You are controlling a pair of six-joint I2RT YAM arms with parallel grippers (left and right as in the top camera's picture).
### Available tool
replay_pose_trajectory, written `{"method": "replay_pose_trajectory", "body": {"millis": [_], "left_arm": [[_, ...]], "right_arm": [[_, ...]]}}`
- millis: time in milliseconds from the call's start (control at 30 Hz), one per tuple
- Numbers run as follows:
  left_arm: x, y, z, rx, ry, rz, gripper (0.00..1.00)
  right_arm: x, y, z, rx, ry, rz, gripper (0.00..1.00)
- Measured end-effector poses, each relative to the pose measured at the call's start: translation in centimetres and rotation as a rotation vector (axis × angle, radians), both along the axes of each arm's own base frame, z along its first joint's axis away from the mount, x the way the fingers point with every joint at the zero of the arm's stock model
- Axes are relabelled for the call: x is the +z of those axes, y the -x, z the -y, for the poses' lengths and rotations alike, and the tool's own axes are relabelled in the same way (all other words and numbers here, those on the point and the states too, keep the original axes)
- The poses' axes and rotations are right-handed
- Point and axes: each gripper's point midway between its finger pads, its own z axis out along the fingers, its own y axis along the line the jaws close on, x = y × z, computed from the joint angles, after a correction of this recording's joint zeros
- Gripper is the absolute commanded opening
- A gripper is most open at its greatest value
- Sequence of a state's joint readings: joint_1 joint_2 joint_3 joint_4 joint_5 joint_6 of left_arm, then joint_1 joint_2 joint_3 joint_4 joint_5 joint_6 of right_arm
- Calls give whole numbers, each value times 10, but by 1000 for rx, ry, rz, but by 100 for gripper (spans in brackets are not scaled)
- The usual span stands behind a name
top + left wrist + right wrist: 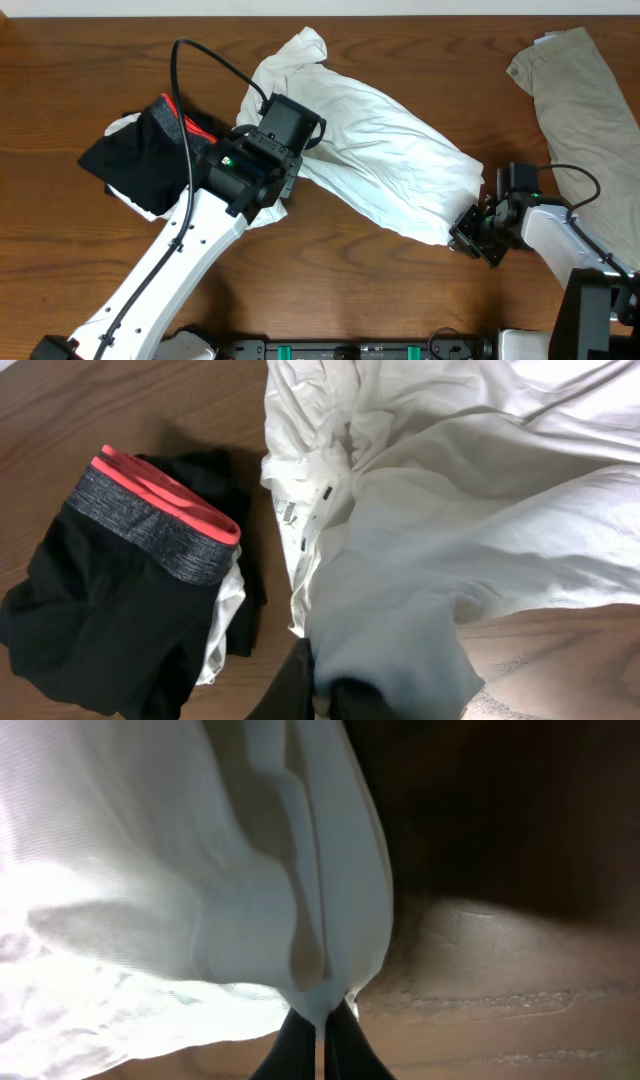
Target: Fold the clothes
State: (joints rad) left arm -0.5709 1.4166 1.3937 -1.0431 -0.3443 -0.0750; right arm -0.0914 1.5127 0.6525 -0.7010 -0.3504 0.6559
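Since a crumpled shirt cannot be folded until it is spread, each pincer has taken hold of one end of the white T-shirt, which lies bunched in a slanting heap between them on the table. The left pincer is closed tight on a fold of white cloth that drapes over its fingers; the neck label shows a little ahead of it. The right pincer is likewise closed, with a thin pinch of hem caught at its very tips and bare wood just beside it. Gripping opposite ends looks meant to let the arms draw the shirt taut and flat. The black garment sits just left of the left pincer. The khaki garment lies beyond the right pincer and apart from it. Both are probably set aside for later.
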Motion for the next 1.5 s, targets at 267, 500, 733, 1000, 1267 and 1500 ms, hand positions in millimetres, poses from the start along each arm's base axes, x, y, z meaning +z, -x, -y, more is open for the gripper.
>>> {"method": "replay_pose_trajectory", "body": {"millis": [267,500,733,1000,1267,1500], "left_arm": [[0,1,-1,0,-3,-3,6],[60,3,-2,0,63,103,6],[228,36,-8,-106,328,486,6],[323,102,-20,-282,498,704,6],[287,99,-5,-342,441,543,6],[249,89,-17,-275,309,411,6]], "right_arm": [[18,-13,8,117,14,59,1],[142,-87,29,303,94,478,1],[328,-112,68,235,307,913,1],[428,-93,53,328,374,1163,1],[444,-94,52,362,403,1207,1],[489,-82,76,209,538,1259,1]]}}
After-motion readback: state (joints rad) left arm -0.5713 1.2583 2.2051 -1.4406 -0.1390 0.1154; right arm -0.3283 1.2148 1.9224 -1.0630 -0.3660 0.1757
